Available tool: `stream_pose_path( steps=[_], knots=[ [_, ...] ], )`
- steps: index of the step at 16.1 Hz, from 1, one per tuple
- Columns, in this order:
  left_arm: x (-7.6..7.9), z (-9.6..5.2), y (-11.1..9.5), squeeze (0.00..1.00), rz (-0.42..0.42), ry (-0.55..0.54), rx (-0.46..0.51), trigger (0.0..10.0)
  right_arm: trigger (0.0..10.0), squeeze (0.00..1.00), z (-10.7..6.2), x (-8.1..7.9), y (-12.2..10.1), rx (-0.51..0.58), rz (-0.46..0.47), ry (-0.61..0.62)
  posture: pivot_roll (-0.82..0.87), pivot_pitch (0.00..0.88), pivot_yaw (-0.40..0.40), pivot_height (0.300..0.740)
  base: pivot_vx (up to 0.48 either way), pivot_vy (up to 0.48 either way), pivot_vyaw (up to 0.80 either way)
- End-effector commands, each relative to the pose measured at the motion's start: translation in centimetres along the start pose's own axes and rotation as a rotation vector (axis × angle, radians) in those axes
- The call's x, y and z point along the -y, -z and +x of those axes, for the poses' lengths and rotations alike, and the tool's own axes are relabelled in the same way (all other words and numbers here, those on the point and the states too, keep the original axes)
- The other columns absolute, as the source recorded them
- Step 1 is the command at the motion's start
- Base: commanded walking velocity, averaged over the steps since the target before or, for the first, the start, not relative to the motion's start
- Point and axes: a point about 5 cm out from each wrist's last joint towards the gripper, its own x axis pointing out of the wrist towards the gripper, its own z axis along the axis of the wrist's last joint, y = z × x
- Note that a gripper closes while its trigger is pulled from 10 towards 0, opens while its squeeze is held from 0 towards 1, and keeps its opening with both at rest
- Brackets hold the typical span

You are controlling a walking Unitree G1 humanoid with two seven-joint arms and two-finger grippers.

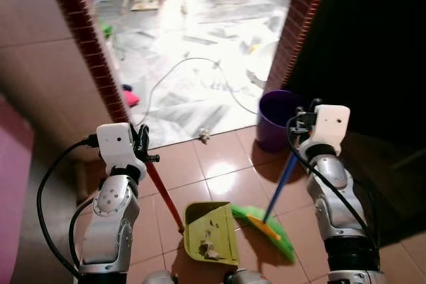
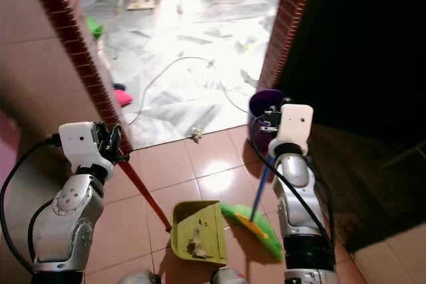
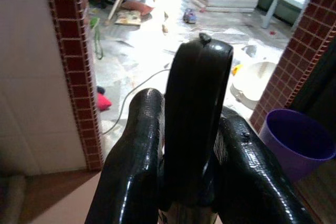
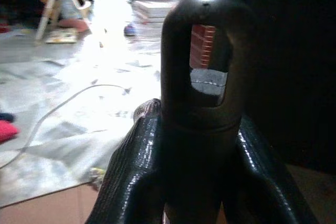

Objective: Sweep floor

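A yellow-green dustpan (image 1: 210,231) rests on the tan floor tiles right in front of me, with bits of dirt inside it. Its red handle (image 1: 164,197) slants up into my left gripper (image 1: 142,143), which is shut on the handle's black looped end (image 3: 197,108). A green broom head (image 1: 266,227) lies just right of the dustpan, touching its edge. The broom's blue handle (image 1: 283,177) rises to my right gripper (image 1: 303,121), shut on its dark looped top (image 4: 202,77).
A purple bucket (image 1: 278,116) stands by the right brick doorpost (image 1: 296,24). The left brick doorpost (image 1: 90,38) adjoins a tiled wall. Beyond the doorway a white cable (image 1: 193,64) and scattered litter lie on a bright marble floor. A small scrap (image 1: 204,136) sits at the threshold.
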Motion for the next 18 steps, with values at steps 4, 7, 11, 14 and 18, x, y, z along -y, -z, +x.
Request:
stream_pose_path(
  steps=[4,7,11,14,18],
  knots=[
    [0.1,0.5,-1.4,0.00,-0.004,0.028,0.067,10.0,10.0,0.00,-0.1,-0.1,0.3,-0.014,-0.013,0.016,-0.04,0.000,0.016,0.740,0.000,0.000,-0.80],
    [0.3,0.5,-1.7,0.00,-0.014,0.039,0.077,10.0,10.0,0.00,-0.4,-0.2,0.7,-0.024,-0.011,0.014,-0.04,0.000,0.017,0.740,0.000,0.000,-0.80],
    [0.1,0.6,-2.0,0.00,-0.018,0.029,0.087,10.0,10.0,0.00,-0.4,-0.1,1.0,-0.033,-0.015,0.017,-0.04,0.000,0.017,0.740,0.000,0.345,-0.80],
    [0.1,0.8,-2.1,0.00,-0.007,0.035,0.092,10.0,10.0,0.00,-0.3,-0.1,1.2,-0.036,-0.019,0.009,-0.03,0.000,0.018,0.740,0.000,0.399,-0.75],
    [0.5,0.7,-2.0,0.00,0.017,0.041,0.094,10.0,10.0,0.00,-0.1,-0.3,1.3,-0.035,-0.022,0.014,-0.03,0.000,0.025,0.740,0.000,0.274,-0.59]
  ],
)
